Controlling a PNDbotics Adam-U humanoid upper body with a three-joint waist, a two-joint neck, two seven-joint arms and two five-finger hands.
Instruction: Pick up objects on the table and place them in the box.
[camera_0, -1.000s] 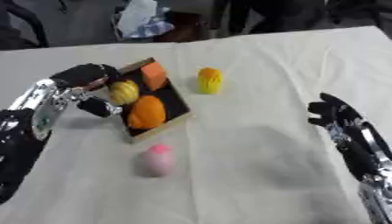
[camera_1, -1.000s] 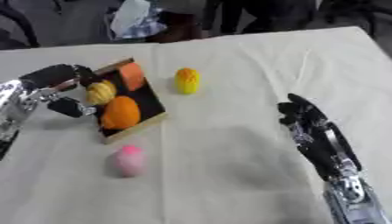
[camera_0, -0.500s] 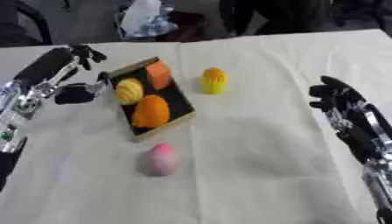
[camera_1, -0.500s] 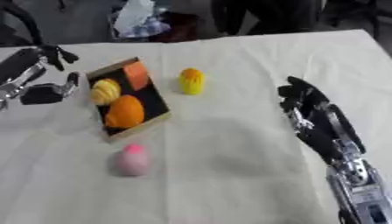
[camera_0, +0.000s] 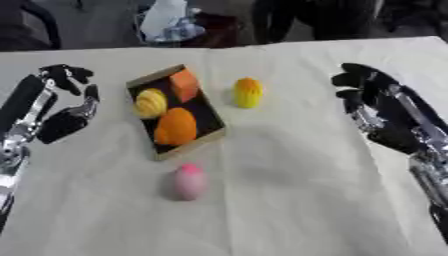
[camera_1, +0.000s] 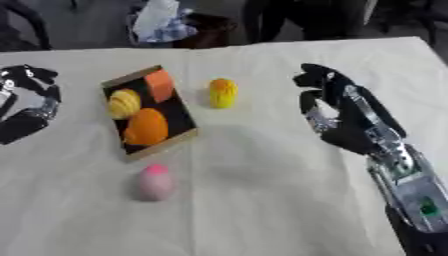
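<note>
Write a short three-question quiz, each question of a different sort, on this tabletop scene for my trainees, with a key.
1. True or false: the pink object lies inside the box.
2. Which hand is nearer the yellow corn-shaped object? A) left hand B) right hand
3. Fill in: the box holds an orange block, a yellow ridged object and a round ______ object.

Key
1. False: it lies on the cloth, nearer the camera than the box.
2. B; both hands hold nothing, fingers relaxed.
3. Orange.
</note>
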